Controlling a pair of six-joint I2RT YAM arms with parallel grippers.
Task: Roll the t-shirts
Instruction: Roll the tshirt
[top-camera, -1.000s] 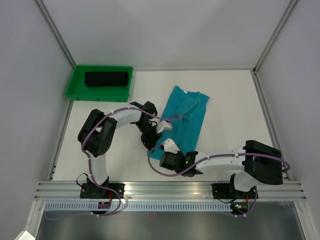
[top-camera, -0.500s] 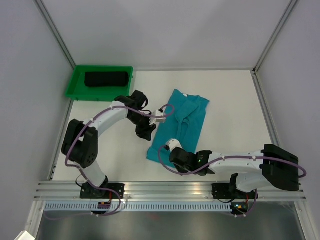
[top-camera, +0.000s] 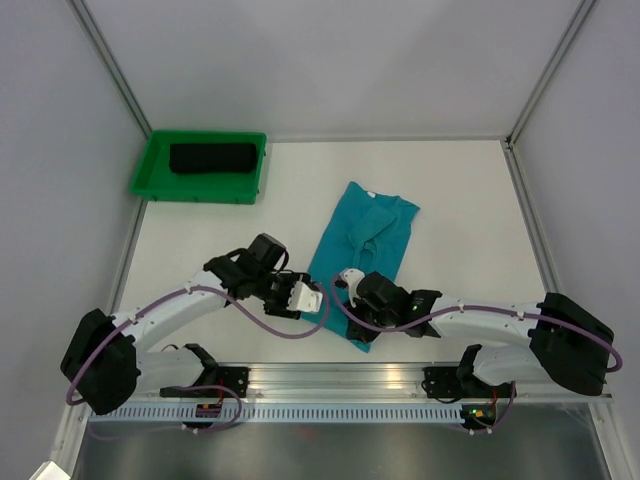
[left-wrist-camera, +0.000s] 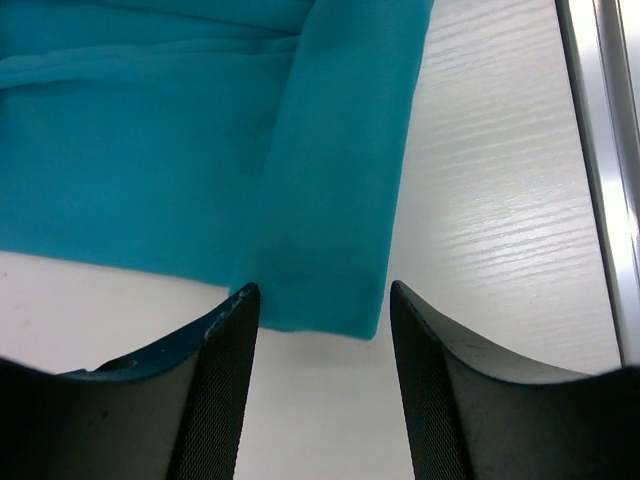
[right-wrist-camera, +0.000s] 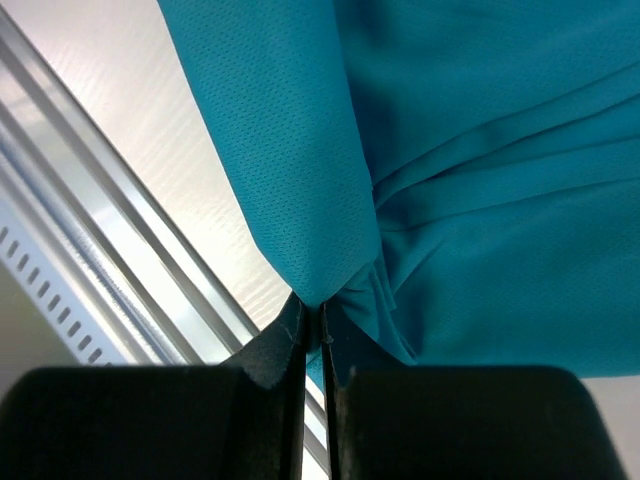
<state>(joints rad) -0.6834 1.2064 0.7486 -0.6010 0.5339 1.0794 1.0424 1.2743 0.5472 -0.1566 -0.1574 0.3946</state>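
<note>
The teal-blue t-shirt (top-camera: 370, 235) lies folded into a long strip in the middle of the table, neck end far. My right gripper (top-camera: 352, 285) is shut on a pinched fold of the shirt's near end (right-wrist-camera: 300, 200), close to the metal rail. My left gripper (top-camera: 315, 297) is open and empty just left of the shirt's near end. In the left wrist view its fingertips (left-wrist-camera: 240, 300) flank a corner of the shirt (left-wrist-camera: 330, 200) just ahead, not touching it. The right arm hides part of the near hem.
A green tray (top-camera: 150, 170) holding a dark rolled cloth (top-camera: 212, 157) stands at the back left. The metal rail (top-camera: 340, 378) runs along the near edge, close behind both grippers. White walls enclose the table on three sides.
My left elbow has swung out and down towards the near rail. My right gripper has hardly moved and is shut on the shirt's near end.
</note>
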